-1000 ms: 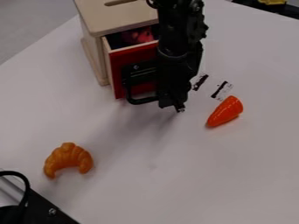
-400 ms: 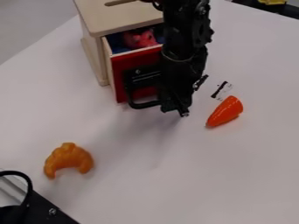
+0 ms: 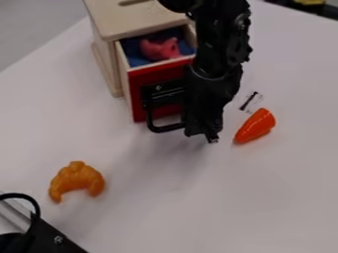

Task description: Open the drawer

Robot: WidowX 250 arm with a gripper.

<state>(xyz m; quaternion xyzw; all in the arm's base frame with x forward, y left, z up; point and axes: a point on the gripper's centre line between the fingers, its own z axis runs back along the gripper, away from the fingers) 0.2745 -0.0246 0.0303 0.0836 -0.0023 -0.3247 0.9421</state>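
The black gripper [image 3: 202,129] hangs at the right side of the red drawer front, over the right end of the black drawer handle [image 3: 158,127]. It covers part of the handle and the front's right edge. The drawer [image 3: 153,74] stands partly out of the light wooden cabinet [image 3: 139,20], its blue-lined inside showing a pink object [image 3: 160,49].
An orange, carrot-like toy [image 3: 255,126] lies just right of the gripper. A toy croissant [image 3: 77,180] rests on the white table [image 3: 198,207] at the left. Black equipment with a cable [image 3: 39,237] occupies the lower left corner.
The drawer has slid farther out of the cabinet, uncovering more of its inside and the pink object. The gripper has moved down and to the right along with it.
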